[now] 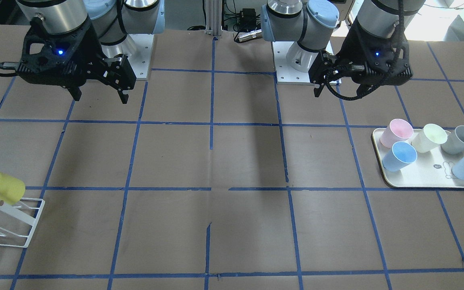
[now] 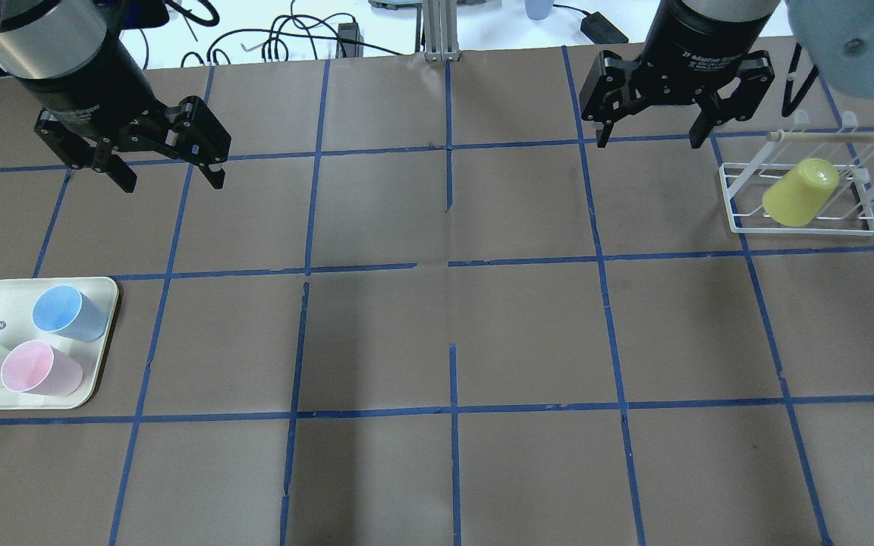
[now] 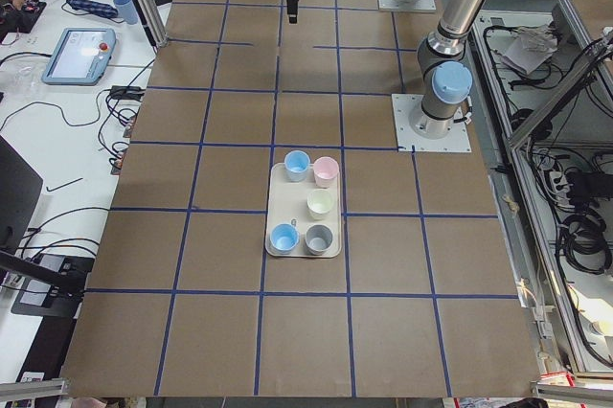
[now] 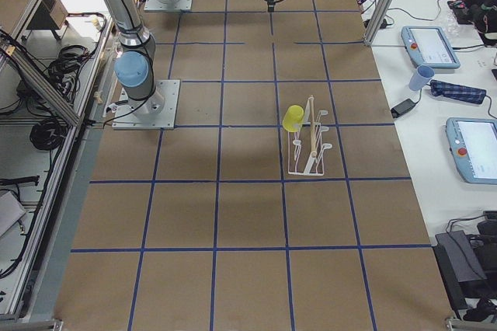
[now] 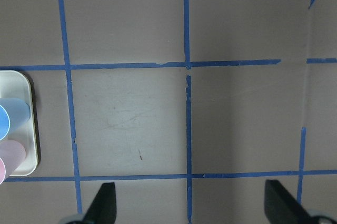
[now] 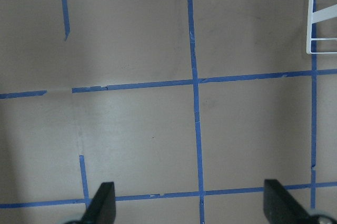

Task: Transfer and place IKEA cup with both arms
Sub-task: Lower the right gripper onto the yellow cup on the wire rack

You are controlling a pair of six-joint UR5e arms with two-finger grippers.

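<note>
Cup: yellow IKEA cup [image 2: 800, 192] sits tilted, mouth down, on the white wire rack [image 2: 847, 136] at the robot's right side of the table [image 2: 452, 341].
Right gripper [image 2: 649, 140]: fingers spread wide, empty, above the table beside the rack, clear of the cup.
Left gripper [image 2: 171, 182]: fingers spread wide, empty, above the table.
Tray [image 2: 107, 318]: on the robot's left, carrying pink, cream, grey and blue cups.
</note>
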